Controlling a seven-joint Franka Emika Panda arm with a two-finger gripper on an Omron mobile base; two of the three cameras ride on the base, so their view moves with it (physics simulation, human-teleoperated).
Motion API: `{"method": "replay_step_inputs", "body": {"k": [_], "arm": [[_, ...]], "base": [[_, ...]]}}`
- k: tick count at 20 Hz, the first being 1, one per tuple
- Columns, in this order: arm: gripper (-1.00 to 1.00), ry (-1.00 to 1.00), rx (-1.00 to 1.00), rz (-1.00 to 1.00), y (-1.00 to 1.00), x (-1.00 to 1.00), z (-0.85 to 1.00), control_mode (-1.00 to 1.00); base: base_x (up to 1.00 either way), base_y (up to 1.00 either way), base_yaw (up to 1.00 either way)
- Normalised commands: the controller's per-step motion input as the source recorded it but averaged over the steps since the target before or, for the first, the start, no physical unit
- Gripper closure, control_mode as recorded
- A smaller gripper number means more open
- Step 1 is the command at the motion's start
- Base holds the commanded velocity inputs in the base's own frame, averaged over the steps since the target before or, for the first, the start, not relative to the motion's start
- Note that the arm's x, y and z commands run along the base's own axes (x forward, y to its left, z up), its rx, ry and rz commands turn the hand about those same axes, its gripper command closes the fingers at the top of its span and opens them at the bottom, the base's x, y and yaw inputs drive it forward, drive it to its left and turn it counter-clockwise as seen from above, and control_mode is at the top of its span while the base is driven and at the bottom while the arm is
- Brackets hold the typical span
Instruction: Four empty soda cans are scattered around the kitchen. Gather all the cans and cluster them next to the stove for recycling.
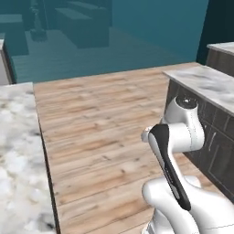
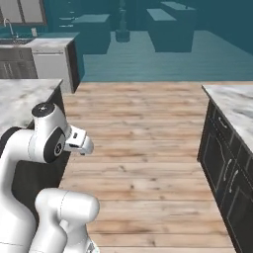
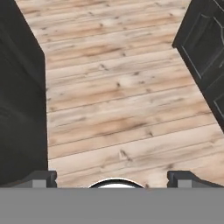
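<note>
Arm is folded up over the base, in the lower right of the left base view and the lower left of the right base view. The tool (image 3: pixel 112 177) shows in the hand view: two dark fingertips (image 3: pixel 41 178) at the bottom corners, set wide apart, nothing between them, so it is fully open and empty. It looks down at bare wood floor (image 3: pixel 118 96) between two dark cabinet fronts.

No soda can or stove to be seen in these frames; where they are, cannot tell from here. Marble tabletop (image 1: pixel 18 151) runs down the left edge of the left base view, another marble tabletop (image 1: pixel 205 82) over dark cabinets (image 2: pixel 227 173) at the right. Upper left of the right base view has a far counter with a sink faucet (image 2: pixel 7 25). Beyond the wood floor a dim teal room fills the top of both base views.

Step in hand, as a judgement: travel or search phase, base sitting in the aisle between counters with nothing picked up. Progress looks early or between cans; cannot tell how many are placed.

Next move calls for driving or turning the base until a can comes into view, then reaching out with the tool open above it.
</note>
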Motion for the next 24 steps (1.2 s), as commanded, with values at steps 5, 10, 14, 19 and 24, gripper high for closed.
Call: {"method": "replay_step_inputs", "body": {"k": [5, 10, 14, 19, 24], "arm": [[-1.00, 0.00, 0.00, 0.00, 0.00, 0.00, 0.00, 1.00], [-1.00, 0.00, 0.00, 0.00, 0.00, 0.00, 0.00, 1.00], [-1.00, 0.00, 0.00, 0.00, 0.00, 0.00, 0.00, 1.00], [-1.00, 0.00, 0.00, 0.00, 0.00, 0.00, 0.00, 1.00], [-1.00, 0.00, 0.00, 0.00, 0.00, 0.00, 0.00, 1.00]], "base": [[1.00, -0.17, 0.00], [0.98, -0.05, 0.00], [0.87, 0.08, -0.08], [0.89, 0.07, -0.08], [0.88, -0.37, 0.00]]}}
